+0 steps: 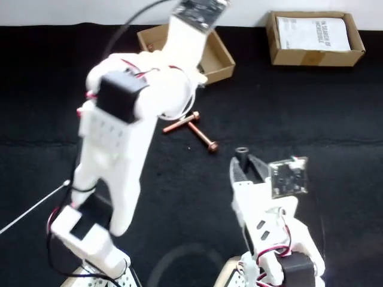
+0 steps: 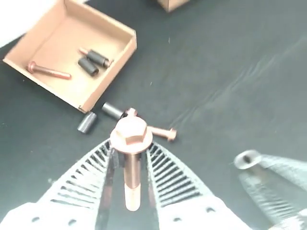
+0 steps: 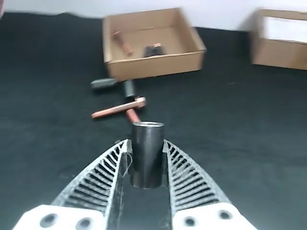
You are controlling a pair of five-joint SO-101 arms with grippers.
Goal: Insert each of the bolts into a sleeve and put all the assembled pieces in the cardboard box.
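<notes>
Black cloth [image 1: 311,119]: covers the table.
Left gripper [image 2: 130,143]: fingers pinch a copper hex-head bolt [image 2: 132,177] by its shank, head beyond the tips.
Open cardboard box [image 2: 57,43]: holds two bolts and two sleeves, one bolt inside a sleeve.
Loose dark cylindrical sleeves [image 2: 87,122]: two, just outside the box wall.
Loose copper bolts [image 1: 194,128]: two, crossed, near the box.
Right gripper [image 3: 146,148]: fingers clamp an upright dark metal sleeve [image 3: 147,158], bore upward.
Second cardboard box [image 1: 314,57]: far right, holds a white sheet [image 1: 314,33].

I seem to be in a robotics lab or a maker's workroom. My table [image 1: 335,119] is draped in black cloth against a plain white wall [image 1: 60,12]. My left arm [image 1: 119,137] and right arm [image 1: 269,221] are white plastic, with bare wires and an uncased camera board [image 1: 288,177]. A cardboard box [image 1: 220,63] and loose bolts [image 1: 202,137] lie on the cloth.
</notes>
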